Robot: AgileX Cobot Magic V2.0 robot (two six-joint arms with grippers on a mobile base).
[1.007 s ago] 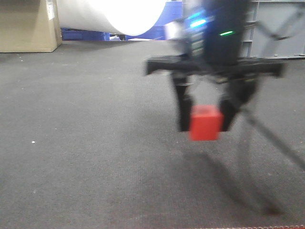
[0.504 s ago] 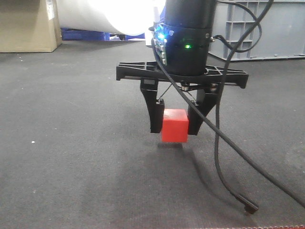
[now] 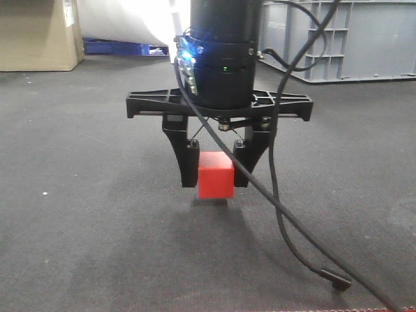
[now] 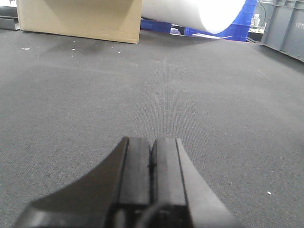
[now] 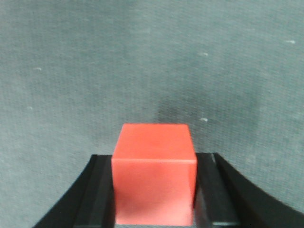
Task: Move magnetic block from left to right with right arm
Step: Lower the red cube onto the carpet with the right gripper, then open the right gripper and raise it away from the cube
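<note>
The magnetic block (image 3: 215, 175), a plain red cube, is pinched between the two black fingers of my right gripper (image 3: 214, 183). It hangs just above the dark carpet, over a faint shadow. In the right wrist view the magnetic block (image 5: 154, 178) fills the gap of the right gripper (image 5: 155, 161), with a finger pressed against each side. The right arm (image 3: 221, 52) stands upright above it, blue and green lights lit. My left gripper (image 4: 152, 143) is shut on nothing, held level well above the bare carpet.
A cardboard box (image 3: 36, 32) and a white roll (image 3: 130, 16) stand at the back left. A grey crate (image 3: 344, 39) stands at the back right. A black cable (image 3: 292, 224) trails from the arm to the carpet at the front right.
The right gripper, still holding the red block, has moved toward the left of the front view and a little lower. The blur of the earliest frame is gone.
</note>
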